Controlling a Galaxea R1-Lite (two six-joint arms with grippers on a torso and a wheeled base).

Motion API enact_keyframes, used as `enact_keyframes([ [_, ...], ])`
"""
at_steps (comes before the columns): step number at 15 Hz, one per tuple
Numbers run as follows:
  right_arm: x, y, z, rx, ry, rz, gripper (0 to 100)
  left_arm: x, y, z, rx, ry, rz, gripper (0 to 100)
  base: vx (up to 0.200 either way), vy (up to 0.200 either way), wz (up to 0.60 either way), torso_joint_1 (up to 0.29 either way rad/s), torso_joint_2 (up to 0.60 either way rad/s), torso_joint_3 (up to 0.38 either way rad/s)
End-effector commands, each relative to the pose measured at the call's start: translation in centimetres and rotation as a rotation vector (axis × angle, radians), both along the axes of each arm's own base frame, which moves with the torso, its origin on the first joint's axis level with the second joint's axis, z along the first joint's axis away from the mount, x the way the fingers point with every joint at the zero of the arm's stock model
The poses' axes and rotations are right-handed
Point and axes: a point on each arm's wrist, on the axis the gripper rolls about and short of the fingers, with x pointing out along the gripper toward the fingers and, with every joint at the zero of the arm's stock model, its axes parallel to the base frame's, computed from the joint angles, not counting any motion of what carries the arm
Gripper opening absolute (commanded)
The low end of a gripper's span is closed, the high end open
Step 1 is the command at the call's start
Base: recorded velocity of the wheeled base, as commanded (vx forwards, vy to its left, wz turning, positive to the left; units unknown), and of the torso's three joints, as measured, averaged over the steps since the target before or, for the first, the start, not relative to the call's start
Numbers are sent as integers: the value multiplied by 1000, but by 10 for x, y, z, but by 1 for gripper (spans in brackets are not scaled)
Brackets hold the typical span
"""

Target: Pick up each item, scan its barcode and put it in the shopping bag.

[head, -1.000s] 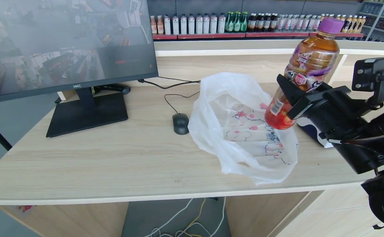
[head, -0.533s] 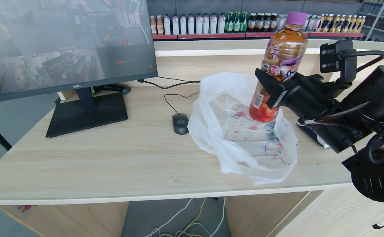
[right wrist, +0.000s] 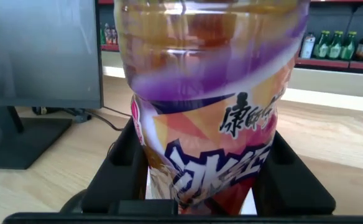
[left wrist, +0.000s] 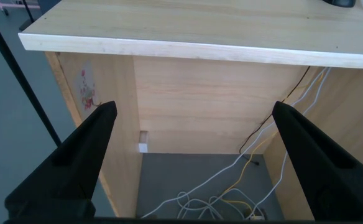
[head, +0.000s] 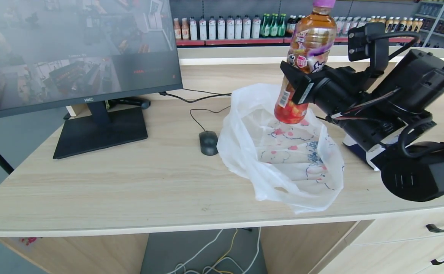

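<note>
My right gripper (head: 302,85) is shut on a tea bottle (head: 302,64) with amber drink, a purple cap and a purple-and-white label. It holds the bottle almost upright in the air, over the far side of the open white shopping bag (head: 283,152). The bag lies on the wooden counter (head: 130,182), right of centre. In the right wrist view the bottle (right wrist: 212,106) stands between the two black fingers (right wrist: 122,168). My left gripper (left wrist: 194,155) is held open in front of the counter, at about the height of its top, facing the space under the counter.
A black monitor (head: 73,53) on its stand fills the counter's left rear. A black mouse (head: 208,142) with its cable lies just left of the bag. Shelves of bottles (head: 283,26) line the back wall. Loose cables (left wrist: 231,199) lie on the floor under the counter.
My right arm has carried the bottle leftward and up, from beside the bag's right edge to over the bag's far side. The bag has kept its place.
</note>
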Motion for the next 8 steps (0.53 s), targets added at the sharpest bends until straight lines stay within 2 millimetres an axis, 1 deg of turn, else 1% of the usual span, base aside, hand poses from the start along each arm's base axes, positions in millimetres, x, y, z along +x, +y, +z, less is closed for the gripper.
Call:
enact_keyframes([
  [1, 13, 8, -17, -13, 39, 5, 0, 0, 0, 0, 0, -1, 0, 100, 0, 0, 0, 0, 0, 0],
  [3, 21, 13, -29, -20, 68, 9, 0, 0, 0, 0, 1, -1, 0, 100, 0, 0, 0, 0, 0, 0],
  [5, 26, 19, -35, -28, 80, 19, 0, 0, 0, 0, 0, -1, 0, 100, 0, 0, 0, 0, 0, 0],
  [6, 32, 22, -29, -16, 57, 20, 0, 0, 0, 0, 0, -1, 0, 100, 0, 0, 0, 0, 0, 0],
  [7, 38, 24, -34, -17, 60, 20, 0, 0, 0, 0, 1, -1, 0, 100, 0, 0, 0, 0, 0, 0],
  [8, 40, 25, -38, -22, 69, 20, 0, 0, 0, 0, 0, -1, 0, 100, 0, 0, 0, 0, 0, 0],
])
